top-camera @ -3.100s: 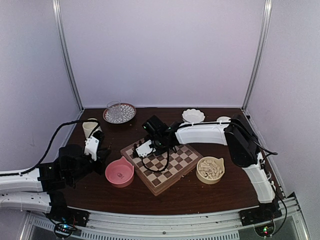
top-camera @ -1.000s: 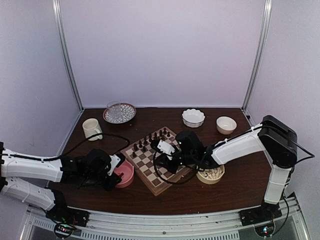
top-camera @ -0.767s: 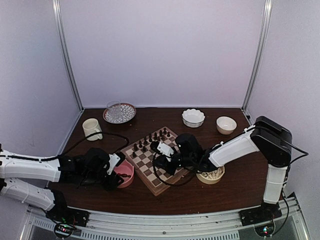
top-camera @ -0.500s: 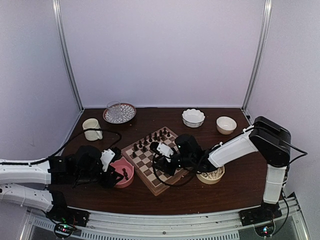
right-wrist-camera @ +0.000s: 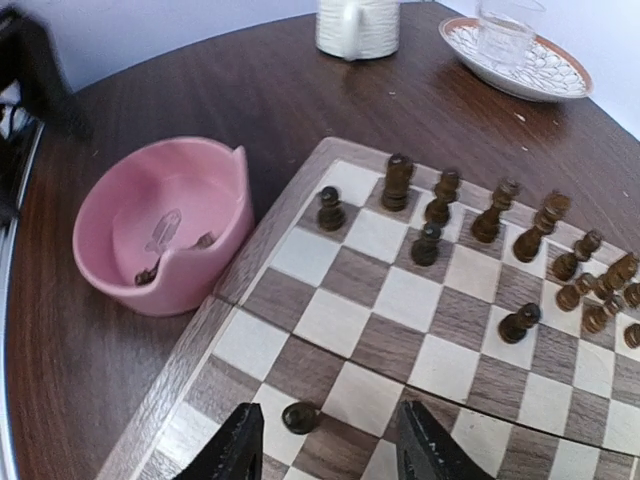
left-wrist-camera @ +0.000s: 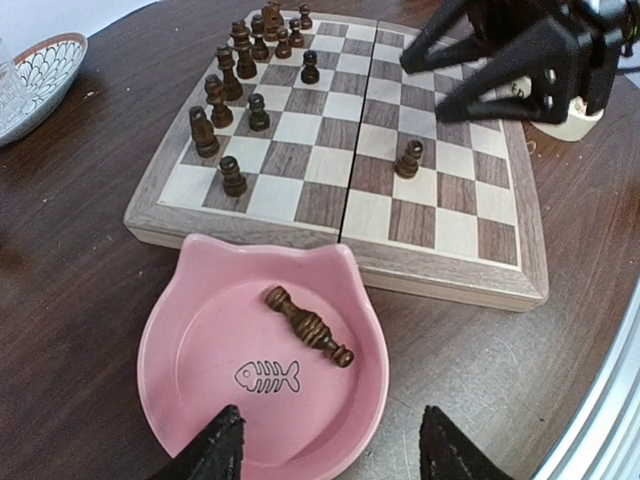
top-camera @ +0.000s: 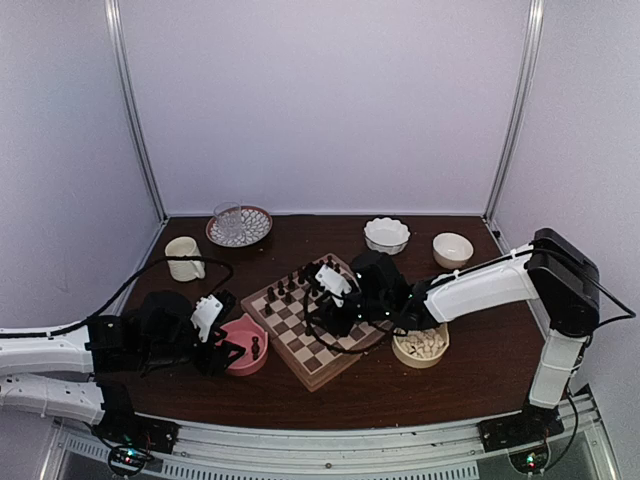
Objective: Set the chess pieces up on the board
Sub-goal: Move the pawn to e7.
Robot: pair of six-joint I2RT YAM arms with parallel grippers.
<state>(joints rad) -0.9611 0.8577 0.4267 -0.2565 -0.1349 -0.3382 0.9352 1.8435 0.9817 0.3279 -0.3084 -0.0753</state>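
The board (top-camera: pixel 318 368) lies at the table's middle, with several dark chess pieces (top-camera: pixel 300 280) standing along its far-left edge. My right gripper (right-wrist-camera: pixel 335 452) hangs open low over the board (right-wrist-camera: pixel 190 400). A lone dark pawn (right-wrist-camera: pixel 299 417) stands on the board below its fingers, clear of them. My left gripper (left-wrist-camera: pixel 335 455) is open and empty at the near rim of the pink bowl (left-wrist-camera: pixel 180 300). One dark piece (left-wrist-camera: pixel 308 325) lies on its side in that bowl. The same lone pawn (left-wrist-camera: pixel 407 158) shows near the right gripper (left-wrist-camera: pixel 500 70).
A tan bowl of cream pieces (top-camera: pixel 420 345) sits right of the board. Two white bowls (top-camera: pixel 386 234) (top-camera: pixel 452 249) stand at the back right. A mug (top-camera: pixel 183 257) and a patterned plate with a glass (top-camera: pixel 238 225) are at the back left.
Both grippers have opened. The right one let go of the pawn on the board and lifted slightly away. The left one came down to the pink bowl, leaving the piece inside.
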